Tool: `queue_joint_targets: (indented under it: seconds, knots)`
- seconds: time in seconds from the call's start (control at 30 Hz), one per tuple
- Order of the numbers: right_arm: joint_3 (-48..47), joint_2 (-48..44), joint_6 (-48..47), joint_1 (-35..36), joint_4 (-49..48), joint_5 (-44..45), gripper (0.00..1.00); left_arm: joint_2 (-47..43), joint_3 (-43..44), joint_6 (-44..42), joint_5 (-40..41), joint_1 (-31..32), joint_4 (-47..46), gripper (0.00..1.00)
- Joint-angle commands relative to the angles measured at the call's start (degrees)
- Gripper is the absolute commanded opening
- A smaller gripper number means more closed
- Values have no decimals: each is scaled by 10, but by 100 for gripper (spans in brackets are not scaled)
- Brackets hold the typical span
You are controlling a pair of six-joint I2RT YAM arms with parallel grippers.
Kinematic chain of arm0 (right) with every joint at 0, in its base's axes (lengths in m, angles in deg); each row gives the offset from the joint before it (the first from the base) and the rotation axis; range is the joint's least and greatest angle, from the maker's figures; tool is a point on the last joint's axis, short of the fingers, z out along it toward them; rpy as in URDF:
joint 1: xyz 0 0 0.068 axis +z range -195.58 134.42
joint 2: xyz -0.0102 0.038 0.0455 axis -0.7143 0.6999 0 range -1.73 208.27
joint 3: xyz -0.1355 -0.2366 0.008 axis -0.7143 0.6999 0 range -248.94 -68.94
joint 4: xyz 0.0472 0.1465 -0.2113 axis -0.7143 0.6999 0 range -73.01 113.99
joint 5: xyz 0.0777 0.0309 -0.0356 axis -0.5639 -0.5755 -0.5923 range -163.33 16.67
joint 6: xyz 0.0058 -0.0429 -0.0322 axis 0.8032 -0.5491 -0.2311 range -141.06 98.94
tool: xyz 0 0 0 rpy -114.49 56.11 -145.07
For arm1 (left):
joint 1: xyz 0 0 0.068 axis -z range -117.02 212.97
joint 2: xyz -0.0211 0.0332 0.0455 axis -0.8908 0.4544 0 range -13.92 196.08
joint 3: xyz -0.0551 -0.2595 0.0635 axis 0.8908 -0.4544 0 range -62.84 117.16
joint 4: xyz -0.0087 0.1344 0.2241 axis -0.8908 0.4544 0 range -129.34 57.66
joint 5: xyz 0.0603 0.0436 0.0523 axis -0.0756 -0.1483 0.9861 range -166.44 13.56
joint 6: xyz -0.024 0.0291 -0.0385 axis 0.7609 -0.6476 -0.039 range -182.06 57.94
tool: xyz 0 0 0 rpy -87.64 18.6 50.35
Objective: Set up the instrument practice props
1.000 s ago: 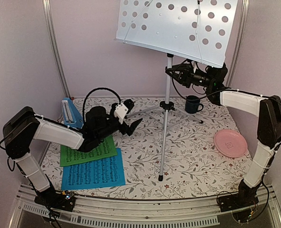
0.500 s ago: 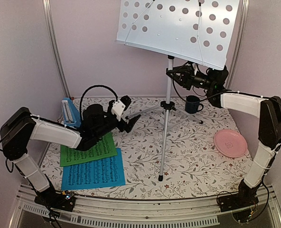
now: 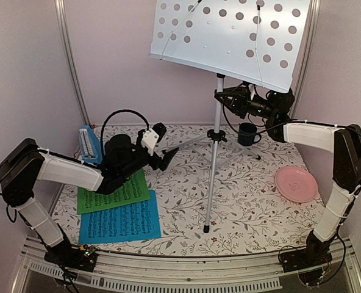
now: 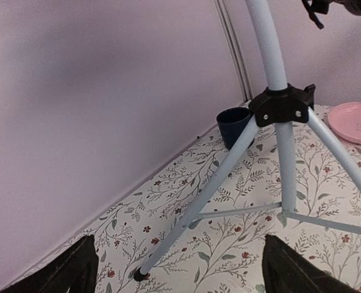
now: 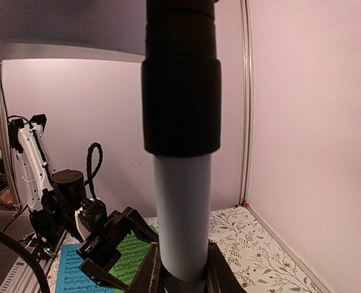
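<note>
Holding the music stand [image 3: 213,177] upright mid-table, R gripper [image 3: 228,101] clamps its pole [image 5: 180,244] just under the desk [image 3: 229,36]; L gripper [image 3: 168,156], jaws wide, hangs near a tripod leg [image 4: 196,201]. Best to brace that leg w/ L before R shifts anything, so stand doesn't tip.

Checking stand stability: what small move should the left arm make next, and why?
Probably ease the left end effector forward onto the nearest leg of the music stand and close. It is open and faces that leg without touching, while the right end effector grips the pole under the desk.
</note>
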Motion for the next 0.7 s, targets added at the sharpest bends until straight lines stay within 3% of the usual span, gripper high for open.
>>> queue_joint_targets:
  seconds: [0.0, 0.47, 0.67]
  knots:
    - [48, 51, -21, 8, 101, -72, 0, -23, -9, 9, 7, -10, 4, 94]
    - [85, 80, -35, 15, 96, -77, 0, -28, -12, 11, 9, -13, 4, 93]
    - [120, 47, -64, 15, 133, -33, 0, -27, -12, 10, 9, -13, 4, 93]
